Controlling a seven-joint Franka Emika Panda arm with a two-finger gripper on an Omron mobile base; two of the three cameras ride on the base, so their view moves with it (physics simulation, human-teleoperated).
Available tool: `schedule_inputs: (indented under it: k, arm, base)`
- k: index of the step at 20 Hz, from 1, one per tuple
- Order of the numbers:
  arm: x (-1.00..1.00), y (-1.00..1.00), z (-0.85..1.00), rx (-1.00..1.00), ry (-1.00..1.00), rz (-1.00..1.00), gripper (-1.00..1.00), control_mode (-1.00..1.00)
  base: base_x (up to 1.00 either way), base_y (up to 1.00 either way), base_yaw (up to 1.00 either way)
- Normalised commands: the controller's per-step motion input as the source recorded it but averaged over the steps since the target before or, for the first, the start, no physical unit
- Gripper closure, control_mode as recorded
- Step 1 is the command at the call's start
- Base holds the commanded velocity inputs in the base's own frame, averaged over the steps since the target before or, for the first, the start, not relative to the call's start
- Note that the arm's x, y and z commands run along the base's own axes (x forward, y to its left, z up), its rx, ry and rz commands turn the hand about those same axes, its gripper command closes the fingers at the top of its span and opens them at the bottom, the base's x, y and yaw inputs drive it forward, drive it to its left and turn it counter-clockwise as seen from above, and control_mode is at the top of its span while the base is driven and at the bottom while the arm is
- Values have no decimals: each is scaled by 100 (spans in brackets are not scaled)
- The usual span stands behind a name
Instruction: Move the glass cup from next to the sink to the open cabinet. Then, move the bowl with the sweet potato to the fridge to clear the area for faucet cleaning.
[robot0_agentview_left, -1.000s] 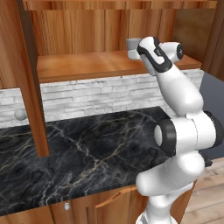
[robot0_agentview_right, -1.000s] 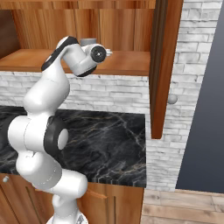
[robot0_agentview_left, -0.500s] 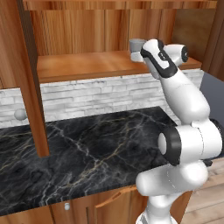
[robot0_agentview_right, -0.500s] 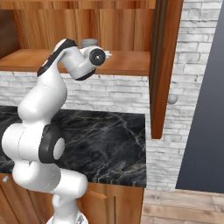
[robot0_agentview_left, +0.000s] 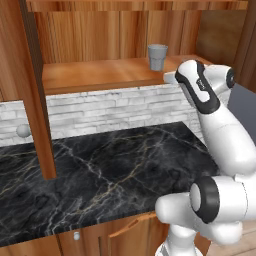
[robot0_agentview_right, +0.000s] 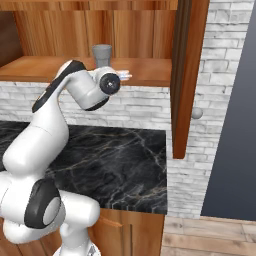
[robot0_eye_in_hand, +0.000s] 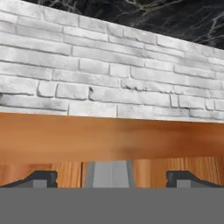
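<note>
One cup (robot0_agentview_left: 157, 56) is standing upright on the shelf (robot0_agentview_left: 95, 75) of the open cabinet (robot0_agentview_left: 100, 27), near the shelf's right end and a little back from its front edge. It is translucent grey, tapering slightly toward its base, and nothing is touching it in the left base view. In the right base view the same cup (robot0_agentview_right: 102, 55) is sitting just behind the arm's (robot0_agentview_right: 47, 115) wrist, with the wooden back panel behind it.

The fingers (robot0_eye_in_hand: 110, 177) are standing wide apart, one dark tip at each side of the hand view, and they are gripping nothing. Between them the cup (robot0_eye_in_hand: 109, 174) is showing as a grey shape, and the gap on either side of it is letting the wood grain show through. The hand view is rolled over: the shelf's front edge (robot0_eye_in_hand: 109, 138) is running as a brown band across the middle, the white brick wall (robot0_eye_in_hand: 109, 70) is lying above it, and the black marble surface (robot0_eye_in_hand: 175, 19) is at the top.

In the left base view the arm (robot0_agentview_left: 215, 125) is reaching up from the lower right, its wrist level with the shelf edge, just right of and below the cup. The marble surface (robot0_agentview_left: 100, 175) is stretching below the brick wall (robot0_agentview_left: 100, 110). The cabinet door (robot0_agentview_right: 187, 75) is hanging open at the right of the right base view.
</note>
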Motion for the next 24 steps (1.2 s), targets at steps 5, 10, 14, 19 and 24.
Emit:
schedule_inputs:
  k: [5, 10, 14, 19, 24]
  arm:
    - [-100, -33, -82, -5, -3, -15, -100, -100]
    - [-100, 0, -100, -35, -1, -6, -100, -100]
    - [-100, -14, -100, 5, -16, -20, -100, -100]
    - [-25, -11, -2, 2, -4, -7, -100, -100]
    - [-100, 97, 41, -59, -27, 18, -100, -100]
  base:
    - [0, 0, 0]
    - [0, 0, 0]
    - [0, 0, 0]
    - [0, 0, 0]
    - [0, 0, 0]
